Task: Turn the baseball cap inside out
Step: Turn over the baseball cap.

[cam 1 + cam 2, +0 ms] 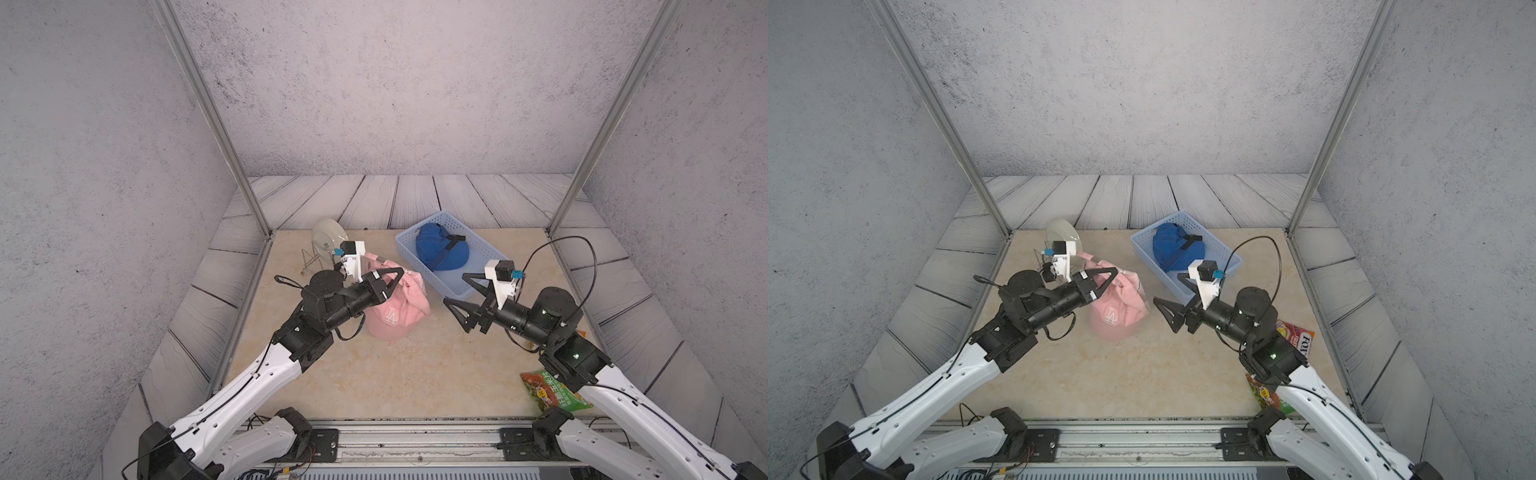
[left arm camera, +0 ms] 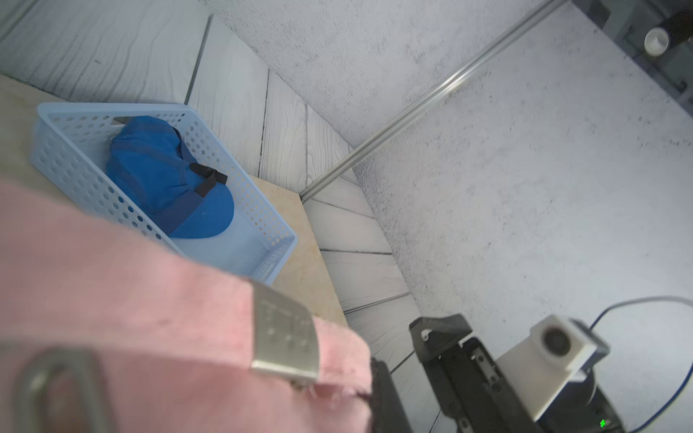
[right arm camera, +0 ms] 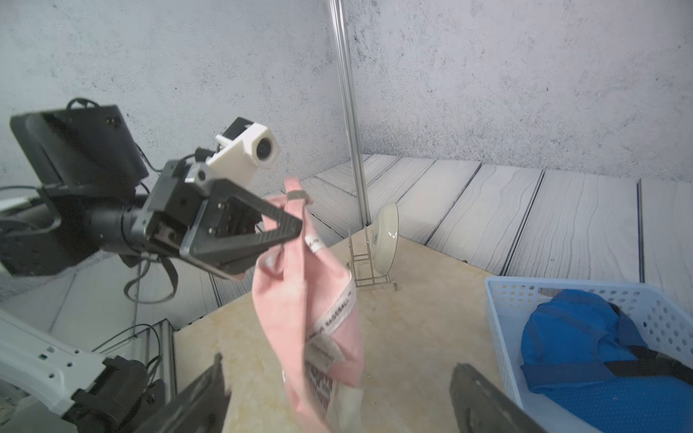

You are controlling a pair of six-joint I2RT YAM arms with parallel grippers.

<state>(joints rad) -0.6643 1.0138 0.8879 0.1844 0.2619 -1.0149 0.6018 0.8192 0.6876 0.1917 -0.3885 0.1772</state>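
Two grippers share the turning step: the left gripper (image 1: 397,276) is clamped on the back edge of the pink baseball cap (image 1: 399,316), dangling it over the table (image 1: 374,374), while the right gripper (image 1: 456,287) waits just beside it, jaws wide apart and empty, probably needing next to reach inside and push the fabric through.

The left gripper (image 1: 1111,277) pinches the pink cap (image 1: 1117,318); at its 3 o'clock, the right gripper (image 1: 1167,287) is open, apart.
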